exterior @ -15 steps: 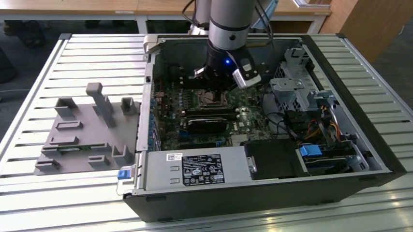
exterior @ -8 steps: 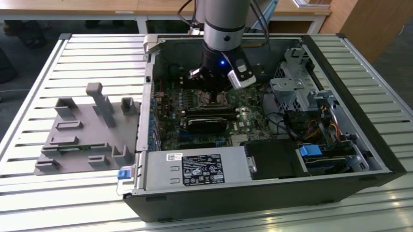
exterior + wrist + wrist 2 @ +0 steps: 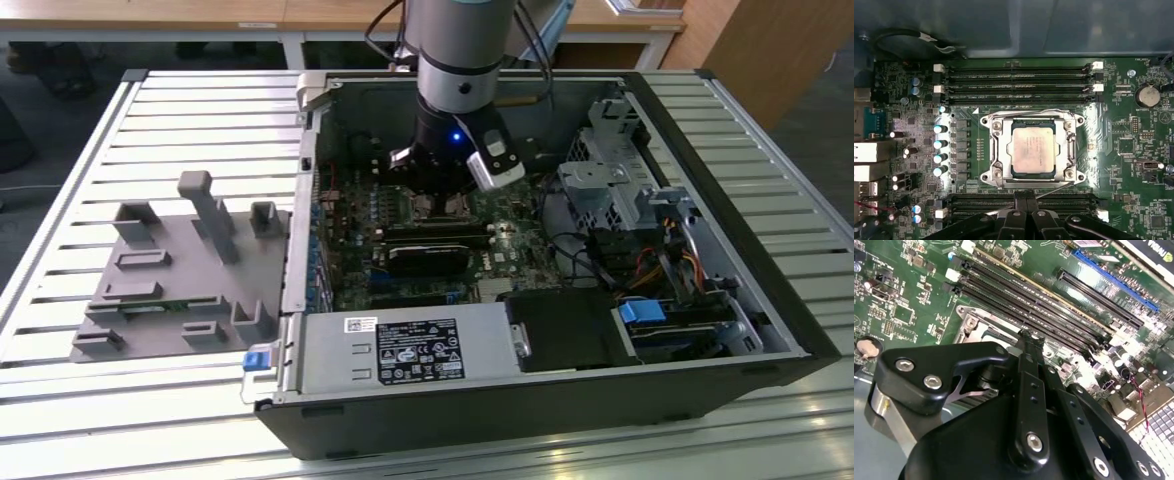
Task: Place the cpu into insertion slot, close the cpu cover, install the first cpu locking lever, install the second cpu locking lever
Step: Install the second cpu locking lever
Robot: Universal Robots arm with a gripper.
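Nearest in the first wrist view, black gripper (image 3: 1026,206) fingertips pressed together, grasping nothing, at the near edge of the insertion slot (image 3: 990,150) beside a thin silver locking lever (image 3: 1054,189). Just beyond, seated in the slot: the cpu (image 3: 1030,149), silver-tan top up, framed by the cpu cover (image 3: 1071,145) lying flat around it. Past the socket, long black memory slots (image 3: 1019,80) across the green motherboard (image 3: 1124,125). In the second wrist view, gripper (image 3: 1026,336) tips low over the socket rim. In the exterior view, open computer case (image 3: 747,190) holding the board, a drive cage (image 3: 607,185) and a power supply (image 3: 400,350); arm and gripper (image 3: 441,205) reaching down inside; grey parts fixture (image 3: 174,270) on the slatted table (image 3: 80,400) at the exterior view's left
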